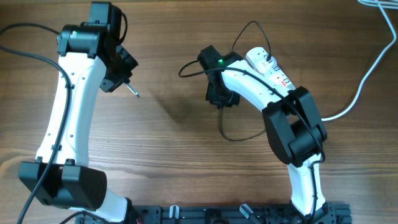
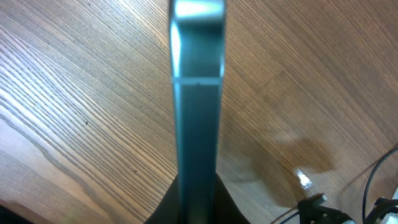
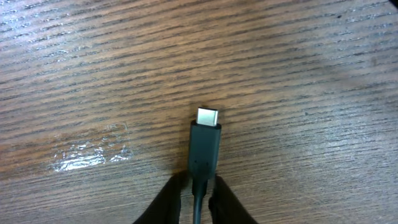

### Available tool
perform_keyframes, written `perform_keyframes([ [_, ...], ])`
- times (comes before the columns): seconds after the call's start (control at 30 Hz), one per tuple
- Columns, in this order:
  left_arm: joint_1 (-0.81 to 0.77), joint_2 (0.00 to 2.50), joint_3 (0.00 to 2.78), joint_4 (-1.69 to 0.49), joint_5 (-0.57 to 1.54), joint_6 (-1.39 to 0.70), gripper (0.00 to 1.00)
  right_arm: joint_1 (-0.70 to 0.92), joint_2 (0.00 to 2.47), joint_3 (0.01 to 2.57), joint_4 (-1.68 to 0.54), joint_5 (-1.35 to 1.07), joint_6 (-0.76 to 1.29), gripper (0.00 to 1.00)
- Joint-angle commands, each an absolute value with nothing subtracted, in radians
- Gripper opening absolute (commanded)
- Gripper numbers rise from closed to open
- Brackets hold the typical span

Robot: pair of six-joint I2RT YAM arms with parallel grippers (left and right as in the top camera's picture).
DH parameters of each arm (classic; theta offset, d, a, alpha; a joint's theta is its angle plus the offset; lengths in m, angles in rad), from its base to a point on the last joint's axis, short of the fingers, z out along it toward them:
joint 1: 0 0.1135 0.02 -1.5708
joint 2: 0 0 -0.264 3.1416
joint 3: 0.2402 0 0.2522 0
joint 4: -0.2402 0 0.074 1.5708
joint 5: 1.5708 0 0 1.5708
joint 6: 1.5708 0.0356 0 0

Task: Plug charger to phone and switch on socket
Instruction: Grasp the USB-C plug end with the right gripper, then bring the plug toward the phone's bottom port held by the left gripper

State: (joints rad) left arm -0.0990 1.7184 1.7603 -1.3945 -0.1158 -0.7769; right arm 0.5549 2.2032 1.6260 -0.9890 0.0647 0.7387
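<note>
- Overhead: the left gripper (image 1: 129,87) and right gripper (image 1: 222,101) hang well apart over the table (image 1: 168,143). The socket (image 1: 268,65) lies just beyond the right gripper, and the charger (image 1: 236,138) loops below it.
- Left wrist: closed jaws clamp the phone (image 2: 198,124), seen edge-on.
- Right wrist: fingers (image 3: 171,199) stand slightly open around the charger just behind its plug (image 3: 207,117). Square the plug to the phone's port before pushing.

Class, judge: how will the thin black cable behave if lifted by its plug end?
Probably floppy: the cable lies in loose loops, so it should trail. Likely light, being thin. The plug looks small and smooth at the right claw, so it might twist.
</note>
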Motion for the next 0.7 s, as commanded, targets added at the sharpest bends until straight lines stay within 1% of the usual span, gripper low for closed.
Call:
perform_keyframes([
  [0.0,-0.104,1.717,1.771,-1.389,-0.140,-0.794,0.04,0.555,2.235,1.615,-0.981,0.079,0.732,0.18],
  [0.13,-0.104,1.717,1.771,-1.389,-0.140,-0.794,0.04,0.555,2.235,1.615,-0.976,0.079,0.733,0.17],
  [0.43,-0.104,1.717,1.771,-1.384,-0.140,-0.794,0.04,0.545,2.235,1.616,-0.969,0.078,0.722,0.10],
  [0.53,-0.104,1.717,1.771,-1.382,-0.140,-0.794,0.04,0.545,2.232,1.622,-0.973,0.068,0.721,0.05],
  [0.67,-0.104,1.717,1.771,-1.356,-0.109,-0.778,0.04,0.545,2.183,1.624,-0.976,0.016,0.705,0.05],
])
